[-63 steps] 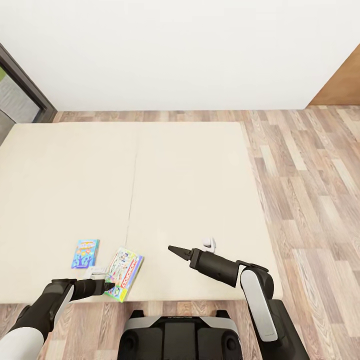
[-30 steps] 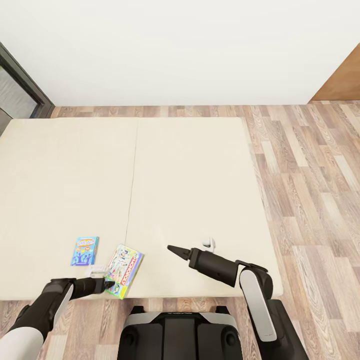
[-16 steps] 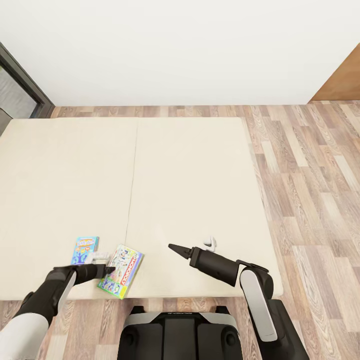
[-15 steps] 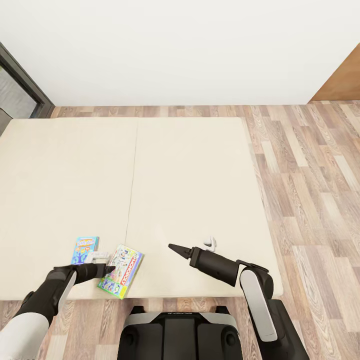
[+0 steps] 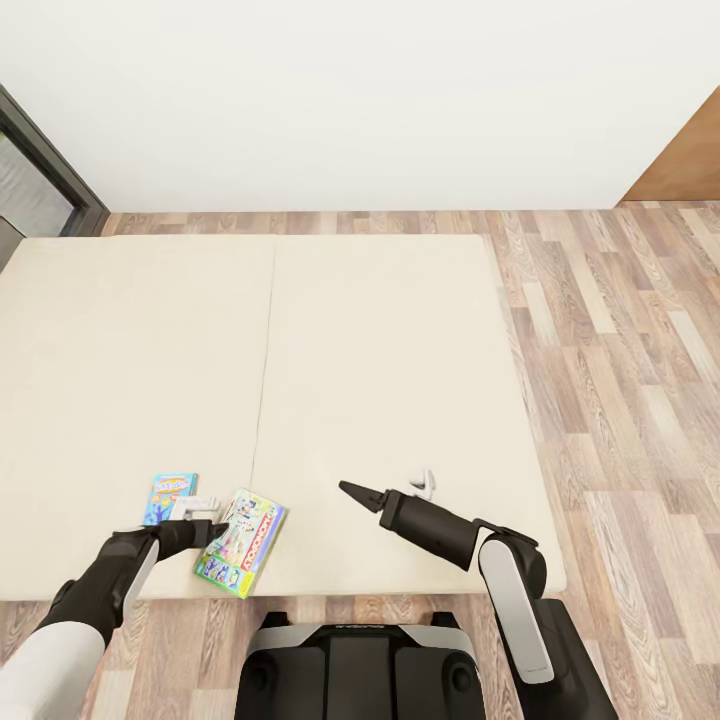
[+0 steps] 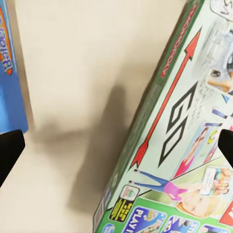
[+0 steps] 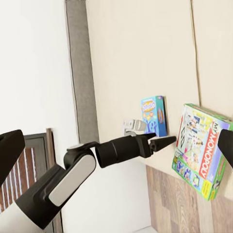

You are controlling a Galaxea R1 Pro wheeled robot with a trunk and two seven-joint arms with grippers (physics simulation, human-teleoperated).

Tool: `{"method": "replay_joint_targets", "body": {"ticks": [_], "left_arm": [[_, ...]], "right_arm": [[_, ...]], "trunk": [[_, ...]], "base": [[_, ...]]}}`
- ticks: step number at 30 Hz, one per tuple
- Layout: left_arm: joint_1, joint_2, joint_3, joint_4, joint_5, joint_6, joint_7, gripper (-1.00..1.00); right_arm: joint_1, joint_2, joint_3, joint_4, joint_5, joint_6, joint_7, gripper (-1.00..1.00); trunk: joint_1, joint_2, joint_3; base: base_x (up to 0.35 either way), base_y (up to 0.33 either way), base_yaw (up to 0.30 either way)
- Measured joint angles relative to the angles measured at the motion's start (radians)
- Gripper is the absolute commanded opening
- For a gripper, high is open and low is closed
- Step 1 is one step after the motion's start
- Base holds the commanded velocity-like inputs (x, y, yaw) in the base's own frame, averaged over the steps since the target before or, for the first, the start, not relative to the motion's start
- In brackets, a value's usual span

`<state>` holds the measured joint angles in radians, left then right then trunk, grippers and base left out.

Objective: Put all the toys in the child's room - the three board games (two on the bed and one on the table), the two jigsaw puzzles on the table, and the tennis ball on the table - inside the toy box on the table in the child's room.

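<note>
A flat white cardboard game box (image 6: 187, 141) with a green edge lies tilted across the beige mattress of the bed (image 6: 82, 68). Its lid bears a red arrow, black "GO" lettering and cartoon figures. Part of a small blue game box (image 6: 8, 77) lies apart from it, with bare mattress between the two. A soft dark shadow falls on that strip beside the white box's green edge. The black fingertips (image 6: 9, 150) of the left pincer (image 6: 116, 150) stand wide apart, one near each box.
</note>
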<state>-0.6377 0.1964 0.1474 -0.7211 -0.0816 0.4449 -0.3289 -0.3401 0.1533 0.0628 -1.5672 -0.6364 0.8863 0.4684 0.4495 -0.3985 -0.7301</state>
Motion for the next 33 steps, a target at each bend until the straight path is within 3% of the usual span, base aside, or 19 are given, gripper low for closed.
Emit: {"method": "replay_joint_targets", "body": {"ticks": [13,33], "left_arm": [[0.000,-0.020,-0.002,0.000,-0.005,-0.001,0.005,1.00],[0.000,-0.022,-0.003,0.000,-0.004,-0.003,0.003,1.00]], "right_arm": [[0.000,0.000,0.001,0.000,-0.001,-0.005,0.001,1.00],[0.000,0.001,0.004,0.001,-0.002,-0.006,0.001,1.00]], "trunk": [[0.000,0.000,-0.010],[0.000,0.000,-0.042]], "base": [[0.000,0.000,0.000],[0.000,0.000,0.000]]}}
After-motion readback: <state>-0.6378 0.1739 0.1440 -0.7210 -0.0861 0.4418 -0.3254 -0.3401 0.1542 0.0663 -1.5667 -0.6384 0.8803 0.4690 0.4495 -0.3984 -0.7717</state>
